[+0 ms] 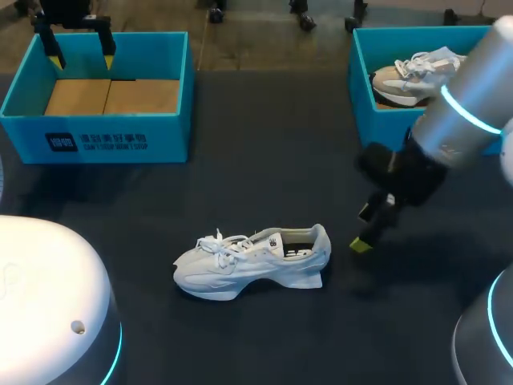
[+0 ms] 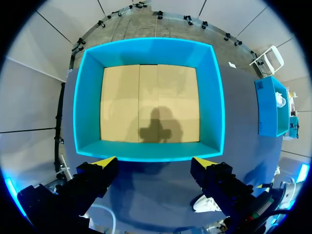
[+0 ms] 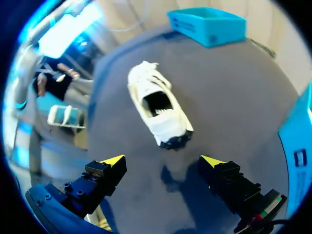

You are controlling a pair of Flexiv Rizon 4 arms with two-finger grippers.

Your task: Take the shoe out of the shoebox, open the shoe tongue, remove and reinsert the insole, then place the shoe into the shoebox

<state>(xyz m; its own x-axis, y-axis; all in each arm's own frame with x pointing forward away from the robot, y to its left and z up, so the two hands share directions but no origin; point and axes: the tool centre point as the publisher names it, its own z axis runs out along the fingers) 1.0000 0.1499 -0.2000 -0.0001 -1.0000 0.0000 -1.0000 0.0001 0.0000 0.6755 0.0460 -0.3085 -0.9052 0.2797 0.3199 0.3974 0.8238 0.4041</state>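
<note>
A white lace-up shoe (image 1: 252, 261) stands on its sole on the dark worktop (image 1: 264, 160), near the front middle. It is outside both boxes and well apart from them. Its toe points toward the left arm's side and its heel toward the right arm's side.

The right arm (image 1: 449, 128) comes in from the right, and its jaws hang low just beside the heel without touching it. In the right wrist view the shoe (image 3: 158, 109) lies ahead of the jaws, heel nearest. The two yellow fingertips (image 3: 113, 160) stand wide apart, holding nothing.

At the far left sits a blue shoebox (image 1: 96, 140) with a brown cardboard floor. The left arm's jaws hang high above it. In the left wrist view they look straight down into the shoebox (image 2: 87, 107), their yellow tips (image 2: 105, 162) spread wide with nothing between them.

At the far right, a second blue box (image 1: 365, 96) holds another pale shoe (image 1: 413, 76).
</note>
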